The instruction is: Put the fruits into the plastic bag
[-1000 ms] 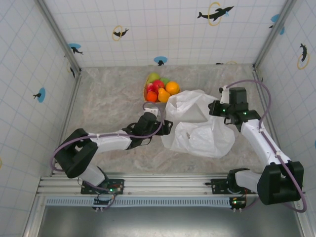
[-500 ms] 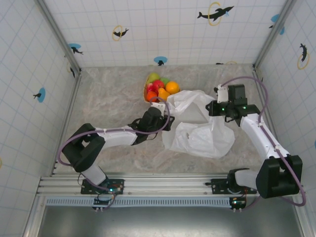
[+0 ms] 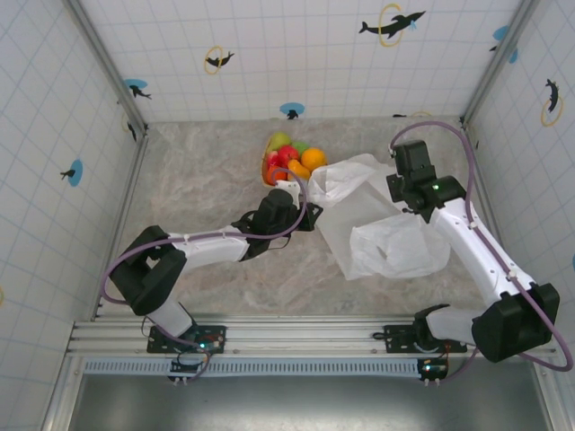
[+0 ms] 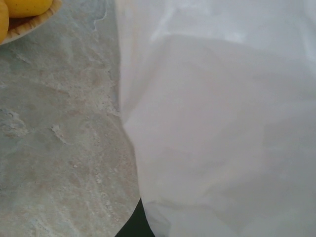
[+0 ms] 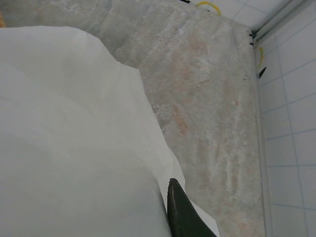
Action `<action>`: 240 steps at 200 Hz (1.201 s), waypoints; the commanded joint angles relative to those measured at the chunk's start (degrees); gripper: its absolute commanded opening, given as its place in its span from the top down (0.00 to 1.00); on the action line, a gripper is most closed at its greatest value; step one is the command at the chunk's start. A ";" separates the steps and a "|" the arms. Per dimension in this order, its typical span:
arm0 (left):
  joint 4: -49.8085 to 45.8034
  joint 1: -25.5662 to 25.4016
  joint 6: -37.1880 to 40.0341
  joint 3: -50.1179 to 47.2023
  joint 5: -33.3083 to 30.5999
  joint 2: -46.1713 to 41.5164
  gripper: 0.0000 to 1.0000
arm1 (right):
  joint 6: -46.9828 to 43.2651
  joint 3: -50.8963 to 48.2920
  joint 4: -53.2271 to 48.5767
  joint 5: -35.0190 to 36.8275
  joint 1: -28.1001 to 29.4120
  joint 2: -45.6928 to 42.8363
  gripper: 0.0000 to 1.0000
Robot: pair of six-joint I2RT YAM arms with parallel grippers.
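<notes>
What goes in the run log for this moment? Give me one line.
left pincer: at left edge of plastic bag, grip unclear | right pincer: at bag's far edge, grip unclear | fruits: heaped on plate

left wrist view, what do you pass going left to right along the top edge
yellow fruit → plate rim → bare table → plastic bag
</notes>
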 commanded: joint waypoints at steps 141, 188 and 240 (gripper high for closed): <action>-18.41 7.05 15.21 0.45 11.25 -7.77 0.33 | 25.07 -12.31 12.16 -34.52 -11.26 1.37 1.00; -21.96 14.98 16.07 1.38 11.80 -15.18 0.23 | 27.15 -13.35 15.40 -34.31 -11.26 1.47 1.00; -27.54 21.64 15.88 8.13 5.36 -13.65 0.19 | 28.01 -13.76 17.20 -34.85 -11.24 0.97 1.00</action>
